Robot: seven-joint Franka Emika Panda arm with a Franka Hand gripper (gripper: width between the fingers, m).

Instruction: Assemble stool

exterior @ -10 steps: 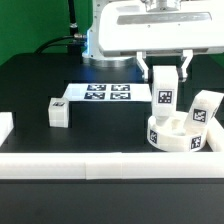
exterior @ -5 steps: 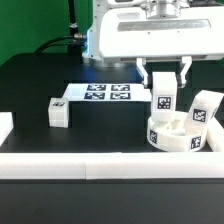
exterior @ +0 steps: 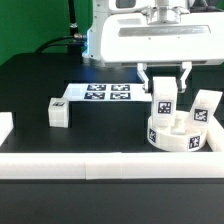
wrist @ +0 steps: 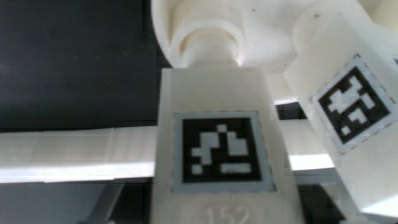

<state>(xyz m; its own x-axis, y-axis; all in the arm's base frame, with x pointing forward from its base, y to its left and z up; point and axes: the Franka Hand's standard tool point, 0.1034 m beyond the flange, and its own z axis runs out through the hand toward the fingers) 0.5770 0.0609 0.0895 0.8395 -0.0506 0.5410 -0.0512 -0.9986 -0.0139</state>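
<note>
The round white ring-shaped seat lies at the exterior view's right, against the front rail. My gripper is shut on a white tagged leg block and holds it upright with its lower end at the seat's left side. A second leg block stands in the seat at the right, leaning slightly. A third leg block lies loose on the table at the left. In the wrist view the held leg fills the middle, with the seat beyond it and the second leg beside it.
The marker board lies flat behind the seat, left of my gripper. A long white rail runs along the front edge. A white block end shows at the far left.
My gripper has lowered with the leg block, bringing the block's lower end down to the seat.
</note>
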